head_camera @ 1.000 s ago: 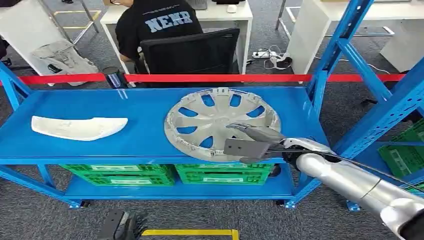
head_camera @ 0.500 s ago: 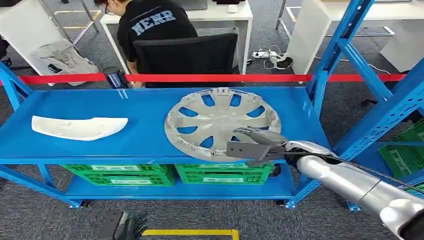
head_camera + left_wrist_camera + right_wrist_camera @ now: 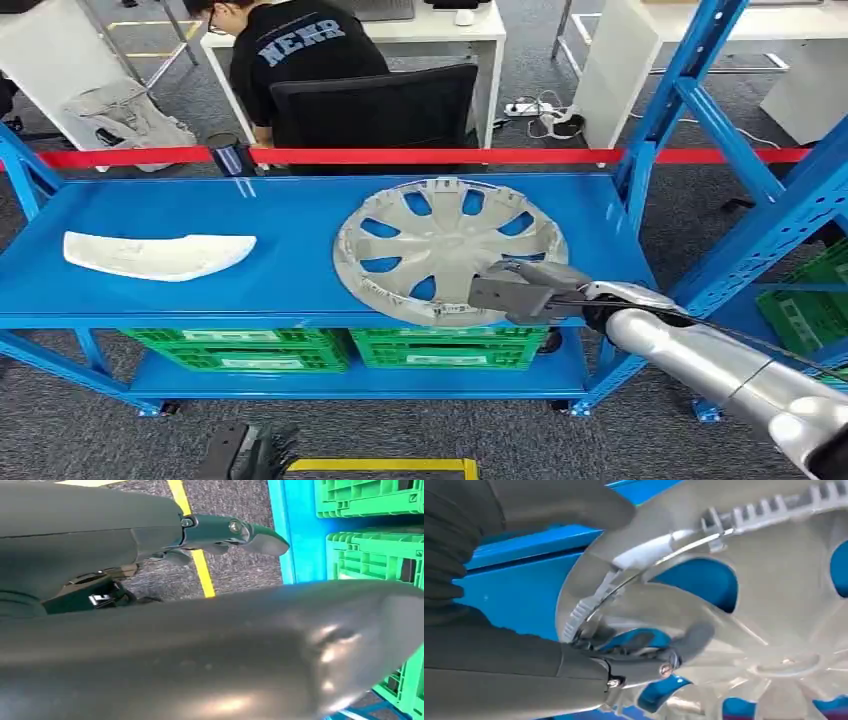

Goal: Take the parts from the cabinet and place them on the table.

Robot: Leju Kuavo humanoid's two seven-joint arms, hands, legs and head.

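Note:
A silver hubcap [image 3: 440, 240] lies on the blue shelf [image 3: 290, 280], its near rim at the shelf's front edge. My right hand [image 3: 520, 290] holds that near rim at its right side. In the right wrist view the thumb [image 3: 549, 502] lies over the rim of the hubcap [image 3: 774, 605] and a dark finger [image 3: 664, 652] reaches over its face. A white curved part [image 3: 155, 255] rests at the shelf's left end. My left hand [image 3: 245, 450] hangs low by the floor, and its fingers [image 3: 235, 530] are apart and hold nothing.
Green crates [image 3: 240, 350] fill the lower shelf. Blue uprights [image 3: 660, 110] rise right of the hubcap. Red tape [image 3: 400, 155] runs behind the shelf, with a person [image 3: 300, 45] seated at a desk beyond. A yellow floor line [image 3: 380, 465] lies below.
My right hand has moved a little to the right, and the hubcap has shifted right with it. The person behind has leaned left.

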